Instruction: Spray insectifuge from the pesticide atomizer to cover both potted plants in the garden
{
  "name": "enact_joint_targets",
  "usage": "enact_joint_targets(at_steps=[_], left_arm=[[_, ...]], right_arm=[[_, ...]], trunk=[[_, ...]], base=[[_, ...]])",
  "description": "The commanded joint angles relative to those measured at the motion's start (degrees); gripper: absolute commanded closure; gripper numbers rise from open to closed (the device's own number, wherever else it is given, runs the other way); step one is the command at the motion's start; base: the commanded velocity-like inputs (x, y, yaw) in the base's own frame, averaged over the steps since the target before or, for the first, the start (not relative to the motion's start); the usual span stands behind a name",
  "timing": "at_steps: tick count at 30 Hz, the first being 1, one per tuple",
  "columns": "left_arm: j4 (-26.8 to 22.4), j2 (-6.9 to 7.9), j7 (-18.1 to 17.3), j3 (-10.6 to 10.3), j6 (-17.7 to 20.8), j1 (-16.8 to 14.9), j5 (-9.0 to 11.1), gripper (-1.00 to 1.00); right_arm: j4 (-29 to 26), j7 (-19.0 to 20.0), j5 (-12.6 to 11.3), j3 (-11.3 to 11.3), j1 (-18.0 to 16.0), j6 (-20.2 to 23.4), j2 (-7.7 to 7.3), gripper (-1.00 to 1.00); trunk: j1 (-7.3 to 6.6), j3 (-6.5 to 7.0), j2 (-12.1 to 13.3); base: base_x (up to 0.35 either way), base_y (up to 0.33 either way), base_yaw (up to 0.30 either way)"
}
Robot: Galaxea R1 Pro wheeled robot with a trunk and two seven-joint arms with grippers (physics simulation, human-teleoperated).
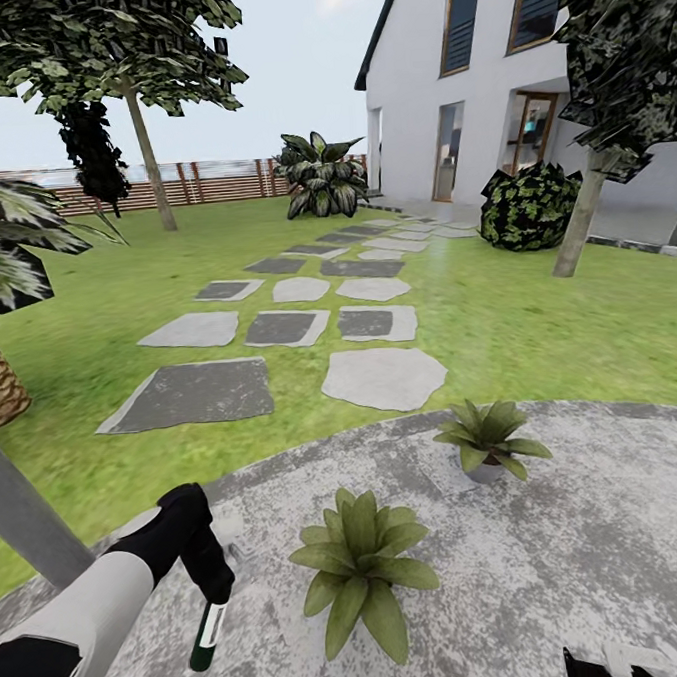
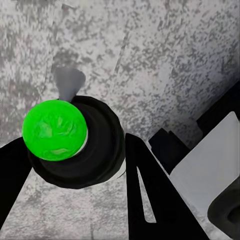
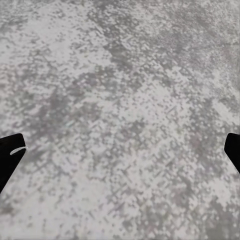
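left gripper has its jaws closed around the pesticide atomizer, bottle held tip-up over the paved patio at the head view's lower left. in the left wrist view the bright green tip faces the camera, with a dark finger pressed against the bottle's side. so pickup looks done, spraying step is in hand.

near potted plant sits just right of the bottle on the patio, not touching it. far potted plant is further back and to the right, near the patio edge by the lawn. stepping stones, fence and house lie beyond.

right gripper is low at the bottom right edge; in the right wrist view its finger tips sit at opposite edges, so jaws wide apart, holding nothing, bare paving below.

next move, judging: swing the left arm right so the nozzle aims at the near plant, spray until covered, then reach on to the far one. nozzle aim can't be read from here.
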Motion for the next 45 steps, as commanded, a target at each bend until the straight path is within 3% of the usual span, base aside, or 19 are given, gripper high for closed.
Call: enact_joint_targets(at_steps=[1, 14, 18, 20, 24, 28, 29, 32, 38, 42, 45], left_arm=[[-0.12, -0.02, -0.38, -0.23, 0.54, -0.03, -0.15, 1.0], [-0.04, -0.37, -0.66, -0.33, 0.24, 0.56, -0.07, 1.0], [0.5, 0.09, -0.91, -0.63, -5.71, 0.86, -0.56, 1.0], [0.88, 1.22, -0.97, -0.33, -9.51, 0.86, -0.53, 1.0], [0.96, 2.14, -0.61, -0.22, -10.68, 0.85, -0.22, 1.0], [0.22, 1.08, -0.49, -0.46, -10.7, 0.68, -0.26, 1.0], [0.07, -0.5, -0.58, -0.52, -10.34, 0.41, -0.45, 1.0], [-0.06, -2.53, -0.75, -0.63, -9.19, -0.04, -0.73, 1.0], [-0.07, -3.33, -0.9, -0.72, -8.49, -2.2, -0.85, 1.0], [0.16, -2.15, -0.46, -0.83, -8.69, -1.97, -0.93, 1.0], [0.66, 0.54, -0.38, -0.84, -8.76, -1.9, -0.91, 1.0]], right_arm=[[0.07, 0.05, 0.54, -0.48, -0.05, -0.24, 0.01, -1.0], [0.08, -0.01, 0.4, -0.58, -0.05, -0.17, 0.1, -1.0], [0.08, -0.03, 0.44, -0.58, -0.07, -0.17, 0.12, -1.0], [0.14, -0.03, 0.44, -0.58, -0.05, -0.2, 0.17, -1.0], [0.15, -0.03, 0.44, -0.58, -0.05, -0.25, 0.19, -1.0], [0.16, -0.03, 0.49, -0.58, -0.05, -0.26, 0.19, -1.0], [0.19, -0.03, 0.51, -0.58, -0.05, -0.26, 0.19, -1.0], [0.23, -0.03, 0.53, -0.58, -0.05, -0.26, 0.19, -1.0], [0.25, -0.03, 0.53, -0.58, -0.05, -0.26, 0.18, -1.0], [0.25, -0.03, 0.49, -0.58, -0.06, -0.26, 0.17, -1.0], [0.21, -0.03, 0.42, -0.58, -0.05, -0.21, 0.24, -1.0]], trunk=[[-0.01, -0.05, -0.02], [-0.01, -0.05, -0.02], [-0.01, -0.05, -0.02], [-0.01, -0.05, -0.02], [-0.01, -0.05, -0.02], [-0.01, -0.05, -0.02], [-0.01, -0.05, -0.02], [-0.01, -0.05, -0.02], [-0.01, -0.05, -0.02], [-0.01, -0.07, -0.02], [-0.01, -0.21, -0.02]], base=[[0.0, 0.0, 0.0], [0.229, 0.078, -0.124], [0.016, 0.013, -0.034], [0.003, 0.002, -0.006], [0.001, 0.0, -0.001], [0.0, 0.0, 0.0], [0.0, 0.0, 0.0], [0.0, 0.0, 0.0], [0.0, 0.0, 0.0], [0.0, 0.0, -0.001], [0.0, 0.0, -0.043]])
